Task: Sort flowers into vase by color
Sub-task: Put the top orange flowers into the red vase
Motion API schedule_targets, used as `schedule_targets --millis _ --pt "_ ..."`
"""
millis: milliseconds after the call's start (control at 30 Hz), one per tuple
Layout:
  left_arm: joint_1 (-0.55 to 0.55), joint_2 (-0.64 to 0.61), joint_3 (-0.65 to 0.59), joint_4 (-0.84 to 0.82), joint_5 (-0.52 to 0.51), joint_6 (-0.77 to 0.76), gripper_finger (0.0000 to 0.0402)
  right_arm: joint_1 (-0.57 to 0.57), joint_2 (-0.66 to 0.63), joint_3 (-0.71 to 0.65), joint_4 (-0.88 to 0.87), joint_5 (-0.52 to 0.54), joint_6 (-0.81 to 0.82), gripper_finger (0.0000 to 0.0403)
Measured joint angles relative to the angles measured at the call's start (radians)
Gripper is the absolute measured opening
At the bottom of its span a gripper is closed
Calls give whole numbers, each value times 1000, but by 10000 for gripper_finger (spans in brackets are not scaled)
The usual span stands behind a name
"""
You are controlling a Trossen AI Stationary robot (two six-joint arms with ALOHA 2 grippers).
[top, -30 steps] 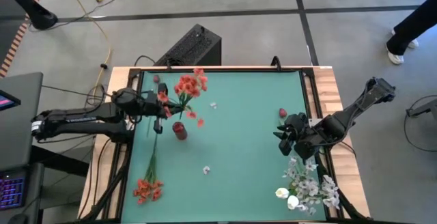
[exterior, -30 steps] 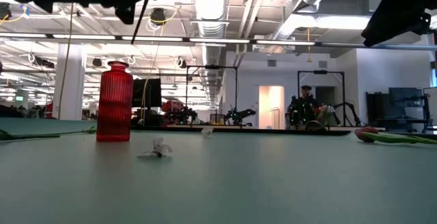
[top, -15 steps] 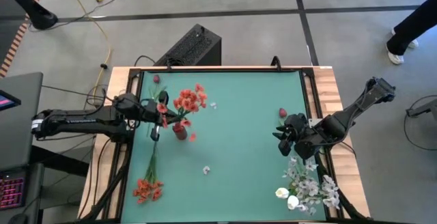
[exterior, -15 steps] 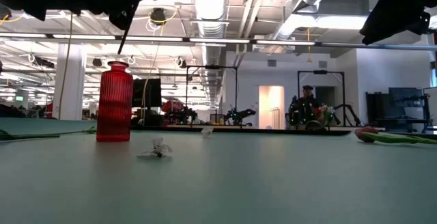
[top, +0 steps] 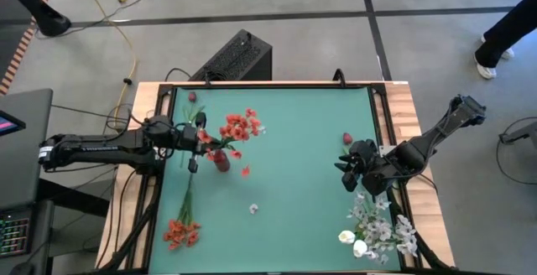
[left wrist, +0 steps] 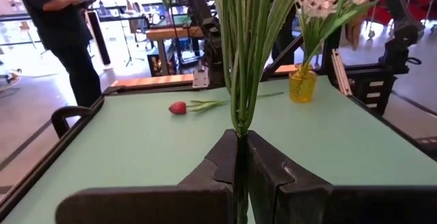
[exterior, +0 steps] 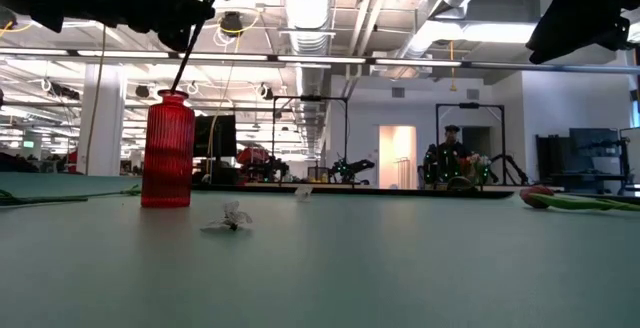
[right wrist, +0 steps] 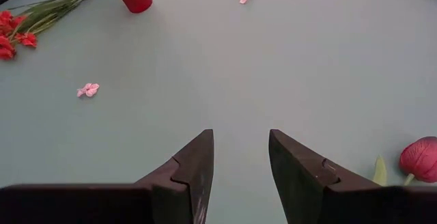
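Since a second ago, the left gripper (top: 195, 138) has lowered its bunch of orange-red flowers (top: 240, 127), so the stems now point down into the red vase (top: 221, 160). From above, the left arm reaches in from the left edge of the green table (top: 294, 174), and the blooms hang just right of the vase top. More orange-red flowers (top: 179, 231) lie at the near left corner. White flowers (top: 379, 229) stand in a yellow vase at the near right corner. The right gripper (top: 351, 169) waits near the right edge, by a dark red bud (top: 346, 139). From table height, the red vase (exterior: 168, 149) stands upright on the left, and thin stems (exterior: 186, 56) slant into its mouth. A small fallen blossom (exterior: 232, 218) lies just beside it. In the left wrist view, the fingers (left wrist: 225, 157) are pressed together, pinching the green stems (left wrist: 244, 53). In the right wrist view, the fingers (right wrist: 194, 167) are spread apart with nothing between them, and a dark red bud (right wrist: 418, 158) lies close by.
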Motion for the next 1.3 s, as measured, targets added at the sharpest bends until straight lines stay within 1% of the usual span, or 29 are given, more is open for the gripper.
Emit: schedule_targets --millis 200,400,500,733,867,1000,1300 --pt "0 0 -6 -17 -8 -5 0 1 0 0 0 0 0 166" --pt "0 0 -131 142 -18 -38 0 1 0 0 0 -1 -8 166" --pt "0 -1 -173 212 -15 -45 0 1 0 0 0 -1 -8 166" --pt "0 0 -185 202 -15 -45 0 1 0 0 -1 -1 -8 166" --pt "0 -1 -186 199 -43 -59 3 1 0 0 0 -1 -8 166" --pt "0 0 -186 193 -55 -67 29 1 0 0 0 -1 -8 166" --pt "0 0 -186 184 -80 -111 121 1 0 0 1 -3 -8 166"
